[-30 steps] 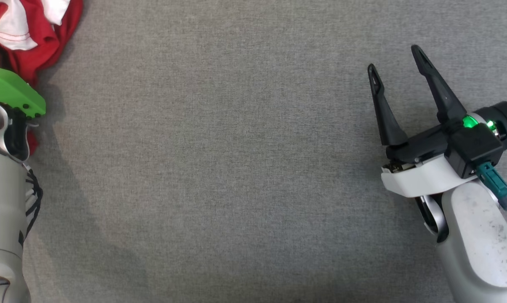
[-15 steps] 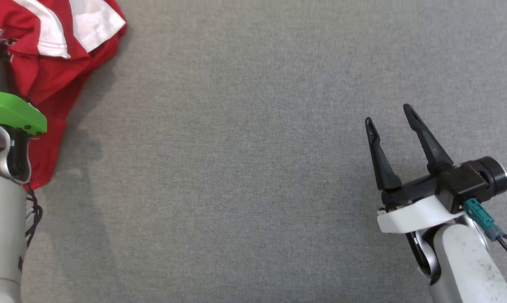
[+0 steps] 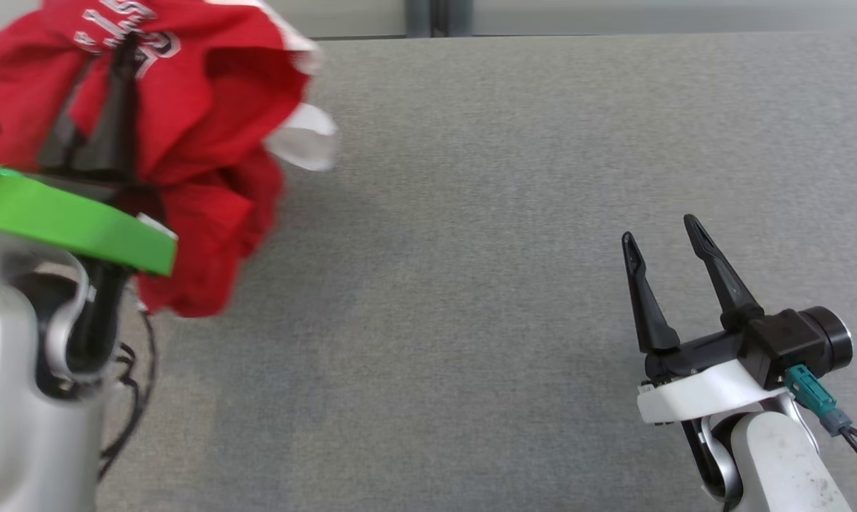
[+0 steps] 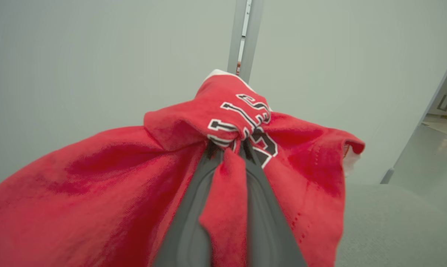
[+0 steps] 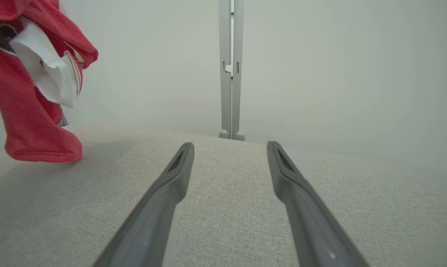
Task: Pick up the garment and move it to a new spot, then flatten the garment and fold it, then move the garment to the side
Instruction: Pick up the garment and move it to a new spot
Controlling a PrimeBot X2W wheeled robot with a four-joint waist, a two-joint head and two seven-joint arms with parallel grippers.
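The garment (image 3: 208,142) is a red jersey with white panels and white lettering. It hangs bunched at the upper left of the head view, lifted above the grey table (image 3: 471,213). My left gripper (image 3: 122,53) is shut on it; in the left wrist view a fold of red cloth (image 4: 97,178) is pinched between the fingers near the left gripper's tips (image 4: 227,142). My right gripper (image 3: 659,231) stands open and holds nothing at the lower right, far from the cloth. From the right wrist, the garment (image 5: 30,122) dangles at the far left, its lowest part above the table surface, and the right gripper (image 5: 230,145) is open.
The grey fabric table spreads wide between the two arms. Its far edge (image 3: 542,35) meets a pale wall with a vertical metal post (image 5: 230,74). A doorway or floor area (image 4: 438,129) shows at the right of the left wrist view.
The left gripper has risen with the garment, which now hangs bunched off the table instead of lying at the corner. The head view has shifted. The right gripper stays open.
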